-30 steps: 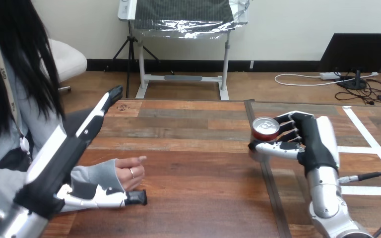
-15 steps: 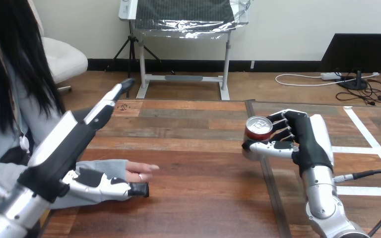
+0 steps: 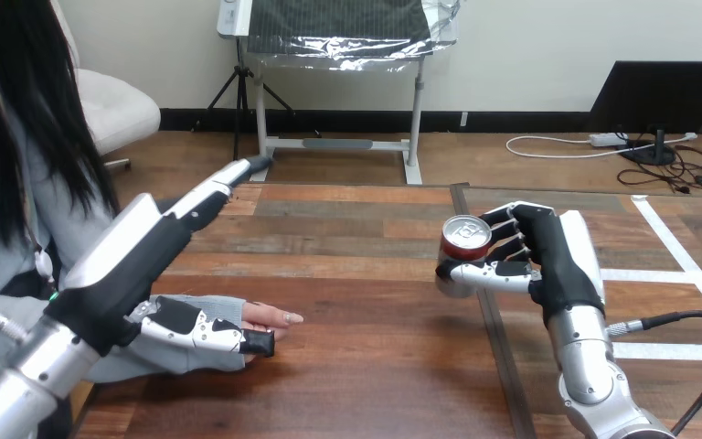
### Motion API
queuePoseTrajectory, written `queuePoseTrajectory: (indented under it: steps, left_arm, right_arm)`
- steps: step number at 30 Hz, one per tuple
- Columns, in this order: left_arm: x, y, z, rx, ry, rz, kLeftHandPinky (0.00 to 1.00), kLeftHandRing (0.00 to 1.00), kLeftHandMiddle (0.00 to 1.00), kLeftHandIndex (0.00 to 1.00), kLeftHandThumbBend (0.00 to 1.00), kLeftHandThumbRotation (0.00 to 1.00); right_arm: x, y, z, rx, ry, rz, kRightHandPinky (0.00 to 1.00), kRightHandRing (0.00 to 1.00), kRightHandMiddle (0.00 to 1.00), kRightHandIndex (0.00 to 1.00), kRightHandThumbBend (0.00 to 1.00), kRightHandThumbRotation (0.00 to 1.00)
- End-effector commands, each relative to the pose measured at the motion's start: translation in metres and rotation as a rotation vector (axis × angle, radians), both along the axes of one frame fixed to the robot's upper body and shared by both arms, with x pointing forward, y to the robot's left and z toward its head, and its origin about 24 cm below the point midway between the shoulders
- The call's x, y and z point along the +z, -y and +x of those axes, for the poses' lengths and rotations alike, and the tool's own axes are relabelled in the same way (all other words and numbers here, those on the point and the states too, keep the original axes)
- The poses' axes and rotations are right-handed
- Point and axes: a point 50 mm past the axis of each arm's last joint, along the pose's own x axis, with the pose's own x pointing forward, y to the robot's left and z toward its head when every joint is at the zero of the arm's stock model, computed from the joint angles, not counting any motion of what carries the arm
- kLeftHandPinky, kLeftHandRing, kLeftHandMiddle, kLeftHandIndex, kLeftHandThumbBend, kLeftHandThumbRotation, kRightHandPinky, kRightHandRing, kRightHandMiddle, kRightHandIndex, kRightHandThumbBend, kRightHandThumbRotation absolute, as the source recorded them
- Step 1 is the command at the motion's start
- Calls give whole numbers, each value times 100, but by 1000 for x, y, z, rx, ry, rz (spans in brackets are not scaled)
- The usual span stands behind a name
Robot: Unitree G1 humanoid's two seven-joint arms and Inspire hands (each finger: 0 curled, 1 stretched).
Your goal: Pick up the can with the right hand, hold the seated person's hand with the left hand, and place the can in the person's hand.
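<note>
A red can (image 3: 464, 240) with a silver top stands upright in my right hand (image 3: 558, 261), right of the table's middle. The fingers wrap its far side and the thumb (image 3: 484, 272) crosses its front. The person's hand (image 3: 270, 317) lies low over the table at the left, fingertips pointing right, a grey sleeve covering the wrist. My left hand (image 3: 137, 256) reaches over it with fingers (image 3: 210, 192) straight and raised well above it. Its thumb (image 3: 210, 337) lies along the near side of the person's hand; I cannot tell whether they touch.
White tape lines (image 3: 686, 265) mark the wooden table (image 3: 366, 366) at the right. A black cable (image 3: 667, 320) runs from my right wrist toward the right edge. Bare table lies between the can and the person's hand.
My right hand has carried the can leftward toward the middle. My left hand has swung right and forward over the person's hand, which has stretched its fingers out to the right.
</note>
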Motion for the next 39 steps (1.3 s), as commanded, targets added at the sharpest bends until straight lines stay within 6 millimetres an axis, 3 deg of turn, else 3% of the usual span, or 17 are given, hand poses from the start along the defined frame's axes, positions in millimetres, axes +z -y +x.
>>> queuePoseTrajectory:
  steps: [1,14,39]
  left_arm:
    - [23,0,17,-18,82,85,88,93,92,92,100,18]
    - [30,-6,28,-30,56,264,82,87,89,88,100,20]
    - [35,-21,42,-78,-41,585,78,84,84,84,100,27]
  right_arm:
    - [39,-18,23,65,165,28,37,41,48,50,82,0]
    - [38,-22,21,86,174,54,38,42,48,50,81,0]
    - [41,-23,17,115,211,99,36,40,47,50,80,0]
